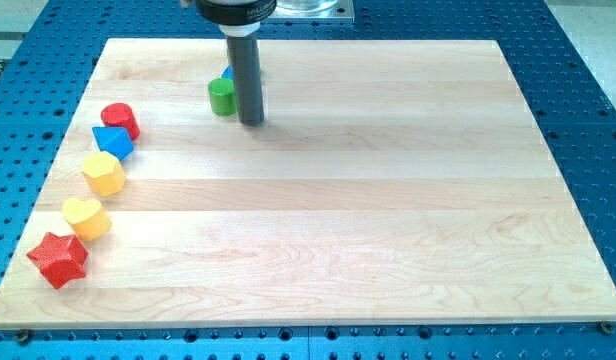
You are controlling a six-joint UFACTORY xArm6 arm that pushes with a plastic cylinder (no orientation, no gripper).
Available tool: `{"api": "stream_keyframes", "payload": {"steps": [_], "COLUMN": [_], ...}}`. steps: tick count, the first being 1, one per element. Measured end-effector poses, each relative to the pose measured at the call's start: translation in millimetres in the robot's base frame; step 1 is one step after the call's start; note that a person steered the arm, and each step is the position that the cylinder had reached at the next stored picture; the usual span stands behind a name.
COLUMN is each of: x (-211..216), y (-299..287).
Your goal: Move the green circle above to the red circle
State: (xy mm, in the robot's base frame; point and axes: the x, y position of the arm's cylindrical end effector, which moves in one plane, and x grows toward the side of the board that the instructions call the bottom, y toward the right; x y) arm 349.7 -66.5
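The green circle (222, 96) stands near the view's top, left of centre. My tip (252, 122) rests on the board just to the right of the green circle, very close to it or touching. The rod hides most of a blue block (228, 73) behind the green circle. The red circle (120, 120) stands at the view's left, well to the left of the green circle and slightly lower.
A curved row runs down the left edge below the red circle: a blue triangle (113, 142), a yellow hexagon (104, 174), a yellow heart (86, 217) and a red star (58, 259). The wooden board (388, 220) lies on a blue perforated table.
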Motion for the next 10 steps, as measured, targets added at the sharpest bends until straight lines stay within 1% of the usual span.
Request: {"api": "stream_keyframes", "payload": {"steps": [1,2,3,5,6,7,8,9,10], "x": [-15.6,-20.0,-34.8,-43.8,-27.2,-26.6,-60.4,-54.2,-41.8], "y": [-31.5,-56.2,-35.9,-65.7,-110.0,-96.2,-94.6,-120.1,-122.0]}}
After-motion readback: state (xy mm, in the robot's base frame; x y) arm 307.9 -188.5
